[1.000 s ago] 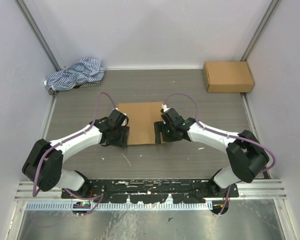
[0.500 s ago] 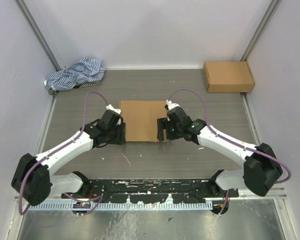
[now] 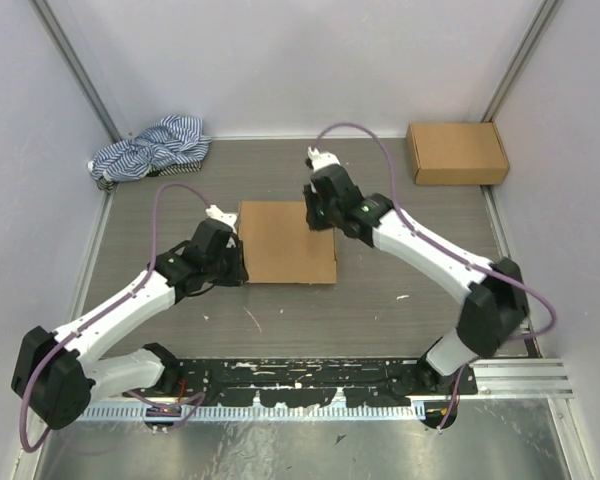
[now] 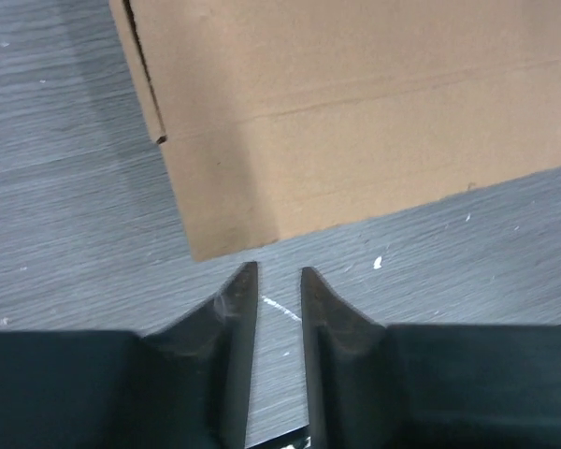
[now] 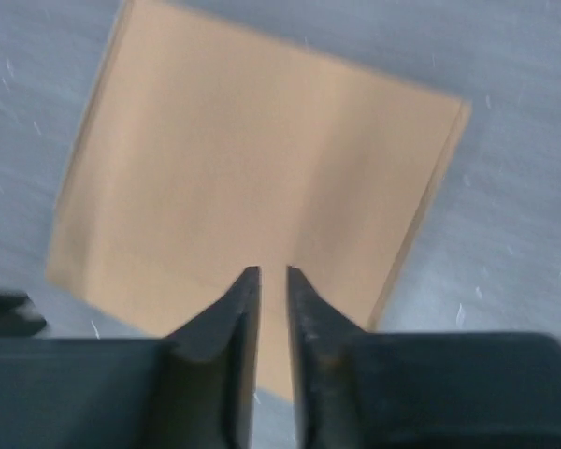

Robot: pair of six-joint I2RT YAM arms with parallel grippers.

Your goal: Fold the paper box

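Brown corrugated cardboard, the paper box (image 3: 287, 242) lay flat and closed-looking near the middle of the grey table (image 3: 400, 290), between the two arms. Only the overhead view took in the surroundings: a blue-and-white striped cloth (image 3: 148, 147) bunched in the far left corner and a second cardboard box (image 3: 457, 152) in the far right corner, both well apart from the paper box.

The left wrist camera showed what the overhead could not: a faint crease across the paper box (image 4: 355, 112), and a narrow strip along its left edge, set off by a dark slit. The left gripper (image 4: 279, 276) sat just beside the near left corner, above bare table, its fingers drawn almost together with only a thin gap and nothing between them. From above, the left gripper (image 3: 233, 265) was mostly hidden under its own wrist.

The right wrist picture was blurred. It looked down on the paper box (image 5: 252, 187) as a plain tan panel. The right gripper (image 5: 268, 274) hung over it, jaws likewise nearly closed on nothing; it did not touch the cardboard. Overhead, the right gripper (image 3: 318, 212) stood at the far right corner.
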